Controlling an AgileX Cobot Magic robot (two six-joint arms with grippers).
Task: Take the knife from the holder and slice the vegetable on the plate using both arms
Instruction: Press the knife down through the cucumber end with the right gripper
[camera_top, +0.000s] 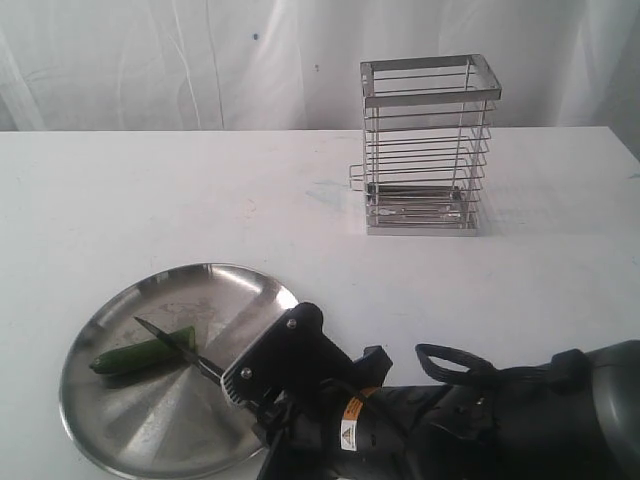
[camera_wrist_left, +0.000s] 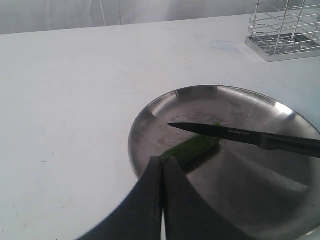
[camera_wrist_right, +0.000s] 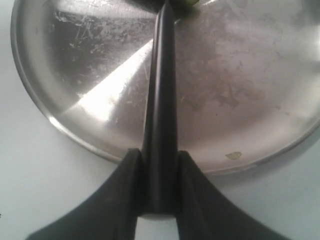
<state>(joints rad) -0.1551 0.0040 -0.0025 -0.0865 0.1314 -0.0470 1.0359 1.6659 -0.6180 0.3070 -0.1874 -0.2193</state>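
The steel plate (camera_top: 150, 430) lies at the table's front left. On it lies the dark green vegetable (camera_top: 135, 357). The black knife (camera_top: 172, 343) crosses the vegetable near one end, with its tip pointing away over the plate. My right gripper (camera_top: 245, 380) is shut on the knife's handle (camera_wrist_right: 160, 150), which sits between its fingers. The left wrist view shows my left gripper (camera_wrist_left: 162, 159) shut and empty, with its tips well clear of the vegetable (camera_wrist_left: 192, 147), only in line with its near end. They do not touch it. The left arm does not show in the exterior view.
The wire holder (camera_top: 425, 145) stands upright and apart at the back right of the white table (camera_top: 150, 200), with nothing standing up in it. The right arm's bulk (camera_top: 500, 420) fills the front right. A white curtain hangs behind the table.
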